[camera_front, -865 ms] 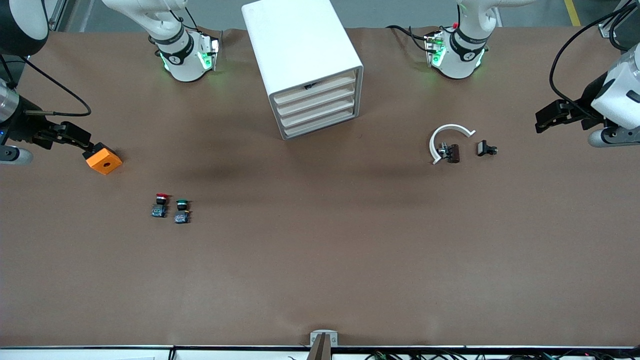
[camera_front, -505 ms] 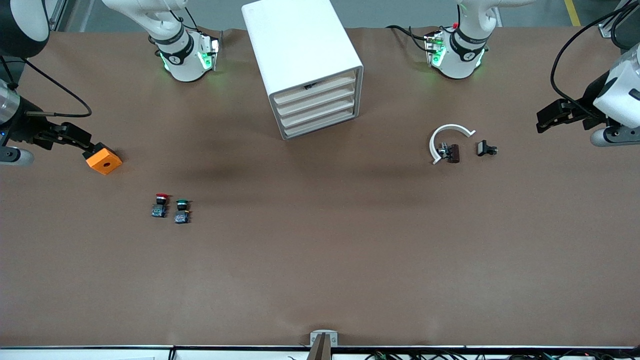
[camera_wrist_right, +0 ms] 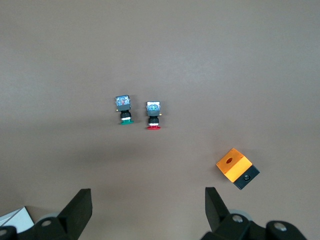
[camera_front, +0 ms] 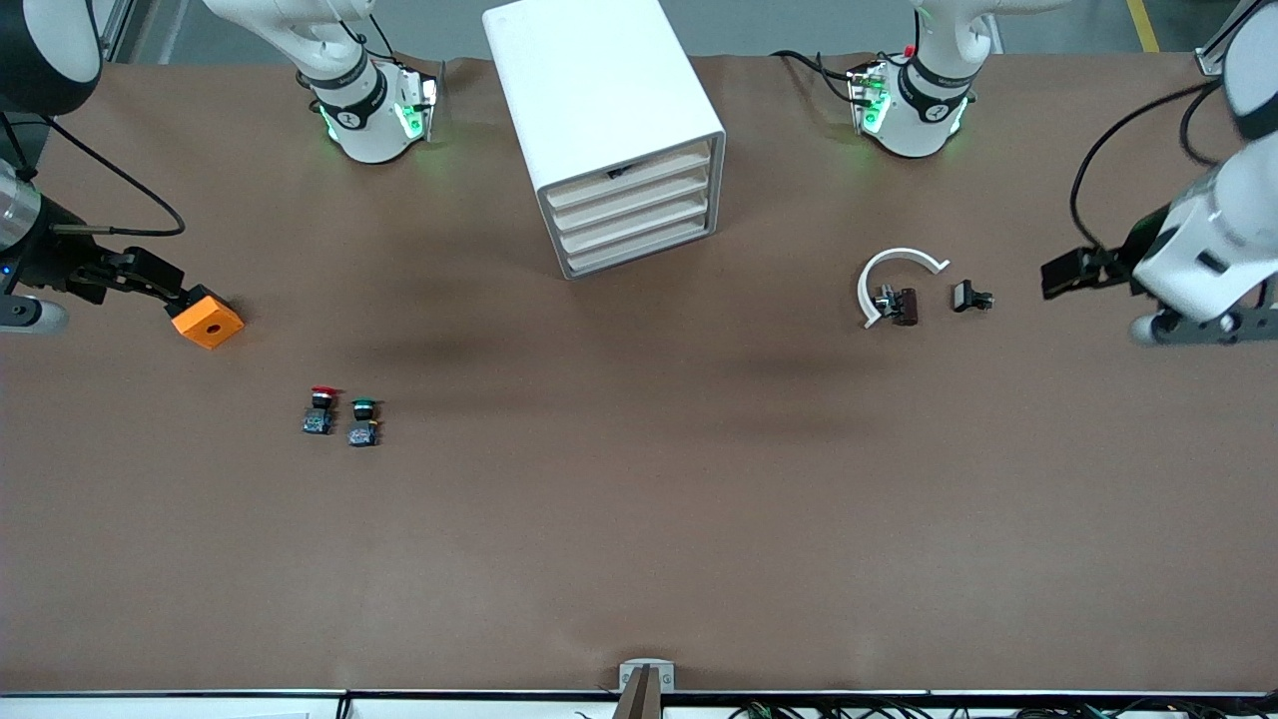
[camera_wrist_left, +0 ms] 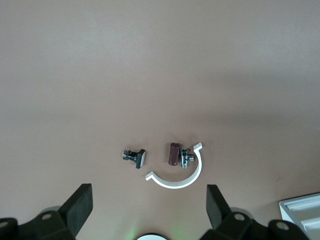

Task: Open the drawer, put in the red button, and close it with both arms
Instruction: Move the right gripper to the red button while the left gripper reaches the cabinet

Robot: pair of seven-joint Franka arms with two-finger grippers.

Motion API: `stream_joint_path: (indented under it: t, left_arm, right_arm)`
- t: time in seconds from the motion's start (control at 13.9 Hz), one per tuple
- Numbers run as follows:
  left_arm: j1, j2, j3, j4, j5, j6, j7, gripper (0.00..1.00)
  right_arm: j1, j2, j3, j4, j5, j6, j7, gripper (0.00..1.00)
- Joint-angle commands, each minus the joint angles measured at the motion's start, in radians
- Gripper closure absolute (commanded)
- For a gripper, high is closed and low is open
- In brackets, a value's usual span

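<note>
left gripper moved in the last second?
Yes. The left gripper has shifted toward the small black part beside the white C-shaped ring, jaws open; those parts have stayed put.

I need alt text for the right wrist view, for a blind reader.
The open right gripper hangs over the brown table, where the red button lies beside the green button. An orange block lies apart from them.
</note>
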Motion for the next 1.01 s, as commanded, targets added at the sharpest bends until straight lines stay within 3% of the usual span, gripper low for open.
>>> stream_joint_path:
  t: [0.0, 0.36, 0.72, 0.94]
  left_arm:
    - [-0.043, 0.086, -0.005, 0.026, -0.016, 0.038, -0.123, 0.0]
    - [-0.081, 0.244, -0.02, 0.03, -0.045, 0.051, -0.65, 0.0]
    - [-0.129, 0.33, -0.023, 0.025, -0.052, 0.022, -0.979, 0.0]
    - [-0.168, 0.386, -0.023, 0.026, -0.176, -0.066, -1.194, 0.0]
  right_arm:
    - [0.016, 0.054, 0.004, 0.018, -0.014, -0.002, 0.005, 0.0]
    - [0.008, 0.172, 0.002, -0.052, -0.018, 0.166, 0.003, 0.0]
    - [-0.001, 0.287, -0.002, -0.139, -0.025, 0.405, 0.002, 0.0]
    - [-0.012, 0.352, -0.002, -0.192, -0.026, 0.553, 0.0, 0.0]
